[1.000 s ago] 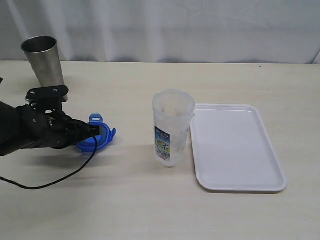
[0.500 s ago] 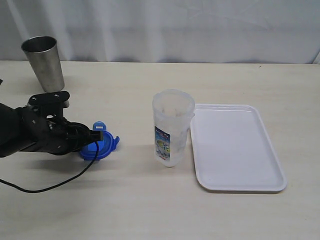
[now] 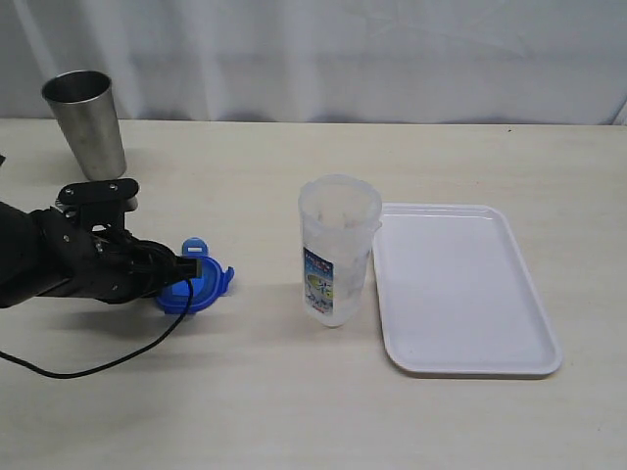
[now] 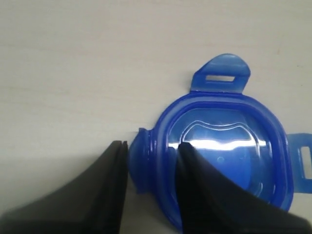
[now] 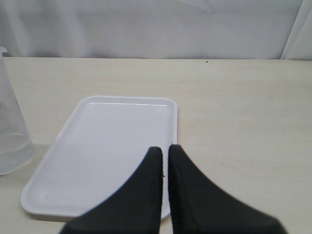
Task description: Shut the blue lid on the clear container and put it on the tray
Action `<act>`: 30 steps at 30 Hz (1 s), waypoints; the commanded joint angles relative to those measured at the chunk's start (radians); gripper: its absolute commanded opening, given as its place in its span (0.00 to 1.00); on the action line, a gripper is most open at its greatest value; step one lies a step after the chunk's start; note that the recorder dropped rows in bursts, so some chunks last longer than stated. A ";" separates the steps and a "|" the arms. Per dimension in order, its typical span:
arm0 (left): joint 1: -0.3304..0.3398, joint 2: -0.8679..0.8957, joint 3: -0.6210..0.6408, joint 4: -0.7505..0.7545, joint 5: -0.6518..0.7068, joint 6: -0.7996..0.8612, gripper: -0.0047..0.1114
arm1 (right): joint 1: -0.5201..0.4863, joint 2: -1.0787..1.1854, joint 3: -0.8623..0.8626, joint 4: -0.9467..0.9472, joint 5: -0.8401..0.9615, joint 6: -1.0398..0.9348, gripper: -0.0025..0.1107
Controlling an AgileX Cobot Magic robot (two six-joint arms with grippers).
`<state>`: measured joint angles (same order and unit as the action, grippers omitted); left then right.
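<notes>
The left claw (image 3: 192, 265) is part open around the rim of the blue lid (image 3: 210, 285).

- The exterior view is raised and set well back, looking across the bench (image 3: 294, 411) toward the white curtain (image 3: 343, 49).
- The left wrist view looks almost straight down, very near the blue lid (image 4: 229, 146), past the left end effector (image 4: 151, 146).
- The right wrist view sits low, facing the curtain across the tray (image 5: 97, 156).
- The exterior view shares the blue lid with the left wrist view and the tray with the right.

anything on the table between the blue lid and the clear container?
Nothing. The exterior view shows only bare tabletop between the blue lid and the clear container.
</notes>
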<state>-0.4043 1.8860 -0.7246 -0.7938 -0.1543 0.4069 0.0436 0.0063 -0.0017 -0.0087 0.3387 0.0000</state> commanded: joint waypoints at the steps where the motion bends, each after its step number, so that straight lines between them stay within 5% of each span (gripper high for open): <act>1: 0.022 -0.009 0.000 -0.002 0.025 0.013 0.32 | -0.006 -0.006 0.002 0.002 0.000 -0.007 0.06; 10: 0.079 -0.009 0.000 0.053 0.067 0.018 0.32 | -0.006 -0.006 0.002 0.002 0.000 -0.007 0.06; 30: 0.080 -0.089 -0.057 0.129 0.143 0.052 0.32 | -0.006 -0.006 0.002 0.002 0.000 -0.007 0.06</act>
<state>-0.3264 1.8160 -0.7757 -0.6748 -0.0186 0.4409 0.0436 0.0063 -0.0017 -0.0087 0.3387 0.0000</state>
